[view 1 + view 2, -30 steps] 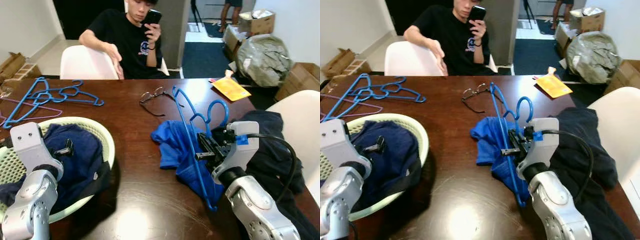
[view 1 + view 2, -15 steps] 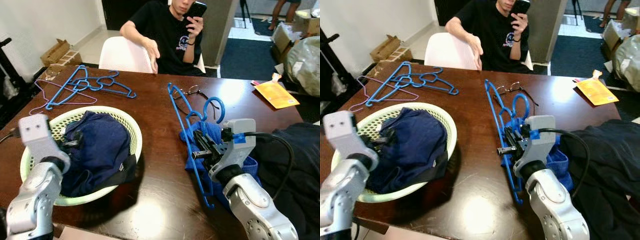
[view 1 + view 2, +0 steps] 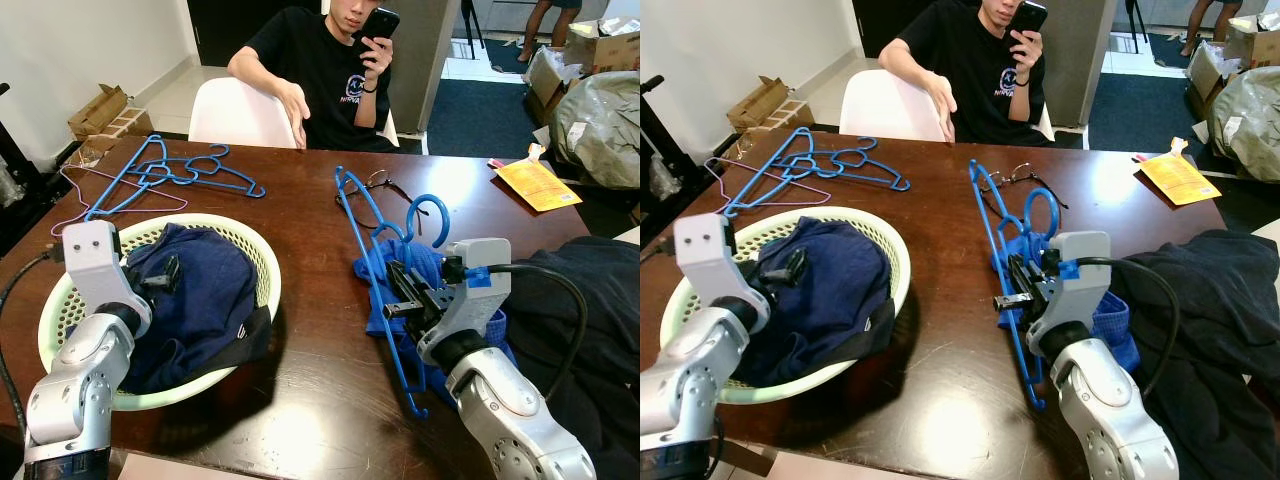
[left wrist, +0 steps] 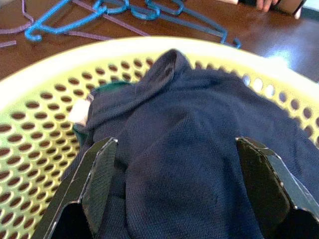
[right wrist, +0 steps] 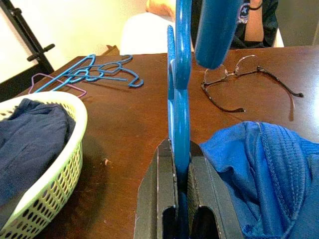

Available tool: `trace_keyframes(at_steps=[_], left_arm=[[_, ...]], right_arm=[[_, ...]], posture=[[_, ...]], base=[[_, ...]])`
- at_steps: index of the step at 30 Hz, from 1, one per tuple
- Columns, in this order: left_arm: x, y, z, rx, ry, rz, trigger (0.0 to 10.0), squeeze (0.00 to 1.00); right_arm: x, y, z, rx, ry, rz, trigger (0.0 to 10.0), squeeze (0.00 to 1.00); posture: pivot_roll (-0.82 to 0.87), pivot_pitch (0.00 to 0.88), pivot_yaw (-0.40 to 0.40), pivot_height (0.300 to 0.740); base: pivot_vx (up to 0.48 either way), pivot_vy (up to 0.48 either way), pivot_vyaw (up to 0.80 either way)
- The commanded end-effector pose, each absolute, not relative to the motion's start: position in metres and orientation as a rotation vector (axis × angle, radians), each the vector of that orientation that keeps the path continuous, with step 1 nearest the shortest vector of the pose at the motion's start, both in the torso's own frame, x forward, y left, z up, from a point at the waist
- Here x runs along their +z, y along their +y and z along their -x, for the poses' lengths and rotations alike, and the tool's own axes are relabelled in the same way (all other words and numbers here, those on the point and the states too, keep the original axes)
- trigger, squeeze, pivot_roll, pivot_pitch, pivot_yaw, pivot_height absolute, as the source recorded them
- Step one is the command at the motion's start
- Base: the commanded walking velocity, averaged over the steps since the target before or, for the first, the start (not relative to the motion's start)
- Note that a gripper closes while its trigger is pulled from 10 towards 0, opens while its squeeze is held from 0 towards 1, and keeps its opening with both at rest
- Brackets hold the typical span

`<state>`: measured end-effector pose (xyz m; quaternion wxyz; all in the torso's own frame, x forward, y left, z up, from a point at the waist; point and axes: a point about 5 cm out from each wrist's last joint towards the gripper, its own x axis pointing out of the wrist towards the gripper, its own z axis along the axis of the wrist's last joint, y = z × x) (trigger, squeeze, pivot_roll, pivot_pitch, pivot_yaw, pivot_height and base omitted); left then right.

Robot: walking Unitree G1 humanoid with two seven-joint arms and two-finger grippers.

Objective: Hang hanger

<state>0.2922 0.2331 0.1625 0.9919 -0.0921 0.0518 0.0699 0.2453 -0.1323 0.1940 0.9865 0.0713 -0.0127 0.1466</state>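
Over the bench's near right part, the right tool (image 3: pixel 400 300) is clamped on a blue hanger (image 3: pixel 372 262), its two fingers pressed together on the hanger's neck; the hook stands up beside the wrist and the long bar slants toward the near edge. So the pick-up looks done, while the hanging itself is not yet begun: I see no rail or rod, only a dark stand (image 3: pixel 652 128) off the left edge that may or may not serve. A blue cloth (image 3: pixel 425 300) lies under the hanger, a black garment (image 3: pixel 1215 290) at the right edge.

Left tool (image 4: pixel 172 186) hangs with fingers spread wide above a navy garment (image 3: pixel 200 300) in a pale green basket (image 3: pixel 262 268) at the near left corner, holding nothing.

More hangers (image 3: pixel 165 178) lie at the far left corner, glasses (image 3: pixel 1025 185) near the far edge, an orange packet (image 3: pixel 532 184) at the far right corner. The bench (image 3: pixel 300 390) is dark glossy wood. Beyond it a person (image 3: pixel 325 60) sits on a white chair with a phone; boxes and a bagged bundle (image 3: pixel 595 125) crowd the floor
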Motion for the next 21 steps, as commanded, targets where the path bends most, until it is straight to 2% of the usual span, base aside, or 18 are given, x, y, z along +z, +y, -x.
trace_keyframes(at_steps=[1,2,3,4,8,21], left_arm=[[0.1513,0.2380,-0.2896,0.163,0.165,0.164,10.0,0.00],[0.1503,0.2384,-0.2897,0.163,0.167,0.166,10.0,0.00],[0.1517,0.2370,-0.2909,0.141,0.156,0.177,4.5,0.00],[0.1527,0.2359,-0.2919,0.126,0.147,0.185,0.0,0.00],[0.1549,0.2301,-0.2945,0.068,0.152,0.190,0.0,0.00],[0.1550,0.2300,-0.2936,0.070,0.161,0.184,0.0,0.00]], right_arm=[[0.1935,-0.1335,-0.2431,0.290,-0.030,-0.151,10.0,0.00],[0.1934,-0.1335,-0.2429,0.290,-0.030,-0.151,10.0,0.00],[0.1932,-0.1337,-0.2428,0.290,-0.029,-0.150,10.0,0.00],[0.1930,-0.1338,-0.2428,0.290,-0.029,-0.150,10.0,0.00],[0.1932,-0.1341,-0.2431,0.290,-0.028,-0.148,10.0,0.00],[0.1936,-0.1349,-0.2438,0.286,-0.029,-0.144,10.0,0.00]], posture=[[0.03,0.082,0.015,0.740],[0.03,0.081,0.014,0.740],[0.03,0.080,0.013,0.740],[0.03,0.080,0.013,0.740],[0.03,0.082,0.014,0.740],[0.03,0.087,0.012,0.740]], base=[[0.000,0.000,0.00],[0.000,0.000,0.00],[0.000,0.000,0.00],[0.000,0.000,0.00],[0.000,0.000,0.00],[0.000,0.000,0.00]])
